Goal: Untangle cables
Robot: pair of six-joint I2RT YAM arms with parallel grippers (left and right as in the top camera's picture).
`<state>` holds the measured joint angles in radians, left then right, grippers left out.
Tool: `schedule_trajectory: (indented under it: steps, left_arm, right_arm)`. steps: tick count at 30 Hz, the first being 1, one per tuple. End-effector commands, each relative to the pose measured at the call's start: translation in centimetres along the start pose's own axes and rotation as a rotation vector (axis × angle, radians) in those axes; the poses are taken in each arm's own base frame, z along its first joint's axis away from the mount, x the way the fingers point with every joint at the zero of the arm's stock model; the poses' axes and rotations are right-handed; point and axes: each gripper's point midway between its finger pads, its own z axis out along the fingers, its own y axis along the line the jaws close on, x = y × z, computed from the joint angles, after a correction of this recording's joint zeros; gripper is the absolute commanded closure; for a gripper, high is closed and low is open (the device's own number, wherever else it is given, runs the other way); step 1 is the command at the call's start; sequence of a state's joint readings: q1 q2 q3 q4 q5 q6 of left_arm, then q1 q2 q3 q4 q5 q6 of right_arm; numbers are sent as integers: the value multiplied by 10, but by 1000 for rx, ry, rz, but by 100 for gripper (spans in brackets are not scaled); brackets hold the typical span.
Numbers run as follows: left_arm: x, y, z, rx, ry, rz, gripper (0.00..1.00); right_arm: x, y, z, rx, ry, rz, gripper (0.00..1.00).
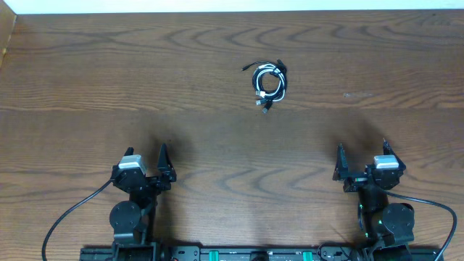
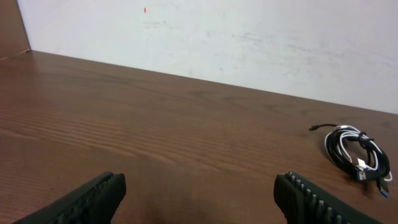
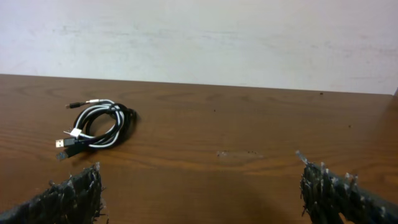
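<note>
Overhead, the cables [image 1: 270,83], one black and one white, lie coiled together in a small loop on the table [image 1: 72,72], toward its far edge and about mid-width. At the table's near edge, the left gripper [image 1: 147,158] and the right gripper [image 1: 362,156] both stand wide open, holding nothing.

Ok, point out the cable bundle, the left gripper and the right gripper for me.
cable bundle [image 3: 127,118]: right wrist view, right side of the coil.
left gripper [image 2: 200,182]: left wrist view, midway between its open fingertips.
right gripper [image 3: 199,169]: right wrist view, midway between its open fingertips.
</note>
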<state>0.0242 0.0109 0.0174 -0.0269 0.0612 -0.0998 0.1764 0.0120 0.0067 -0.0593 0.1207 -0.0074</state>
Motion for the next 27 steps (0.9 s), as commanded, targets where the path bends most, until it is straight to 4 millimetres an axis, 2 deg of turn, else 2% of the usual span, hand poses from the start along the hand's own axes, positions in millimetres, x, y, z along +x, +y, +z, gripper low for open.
schedule_trajectory:
  steps: [1, 13, 16, 20, 27]
  left_arm:
    - [15, 2, 1, -3, 49, 13, 18]
    - [8, 5, 1, -26, 20, 15, 18]
    - [0, 3, 1, -19, -14, 14, 18]
    - [-20, 0, -1, -5, -93, 13, 18]
    - [-82, -12, -16, 31, -269, 13, 18]
  right_arm:
    - [1, 2, 0, -8, 4, 13, 1]
    - [1, 2, 0, -8, 4, 13, 1]
    - [1, 2, 0, -8, 4, 13, 1]
    - [1, 2, 0, -8, 4, 13, 1]
    - [1, 2, 0, -8, 4, 13, 1]
